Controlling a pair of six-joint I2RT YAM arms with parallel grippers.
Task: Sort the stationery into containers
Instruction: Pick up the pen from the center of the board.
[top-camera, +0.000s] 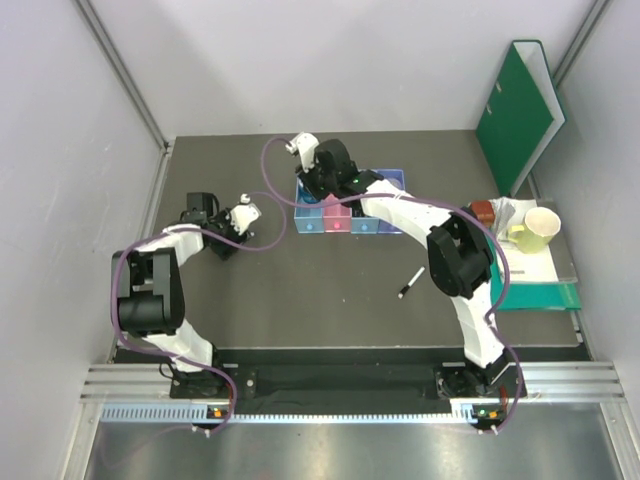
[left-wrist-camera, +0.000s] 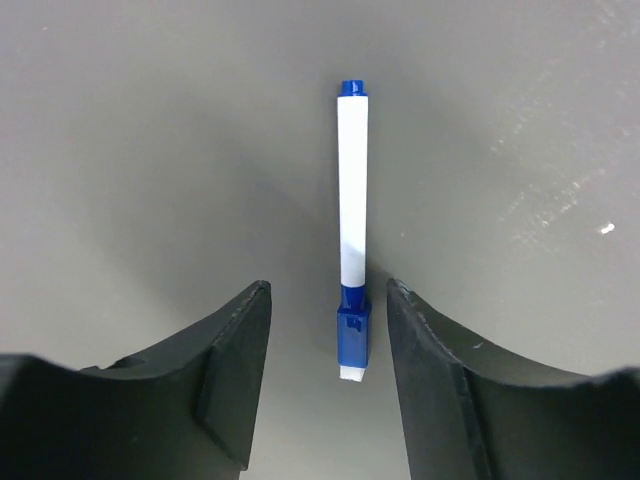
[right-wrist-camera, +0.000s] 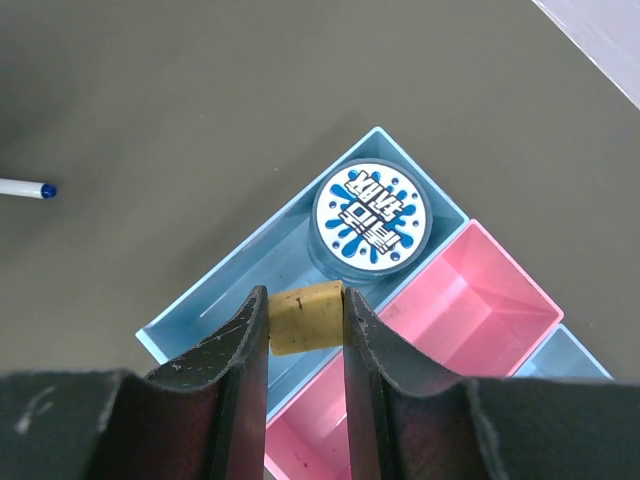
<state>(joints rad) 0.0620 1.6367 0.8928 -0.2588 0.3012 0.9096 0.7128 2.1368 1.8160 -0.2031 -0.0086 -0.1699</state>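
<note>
My left gripper (left-wrist-camera: 328, 305) sits half-open astride the pen (left-wrist-camera: 352, 220), not touching; my right gripper (right-wrist-camera: 304, 303) pinches the eraser (right-wrist-camera: 305, 322) over the blue tray (right-wrist-camera: 225, 295).

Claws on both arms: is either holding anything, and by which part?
The right claw pinches a small tan eraser by its opposite sides. The left claw holds nothing; its fingers flank the pen at its blue cap, not touching.
</note>
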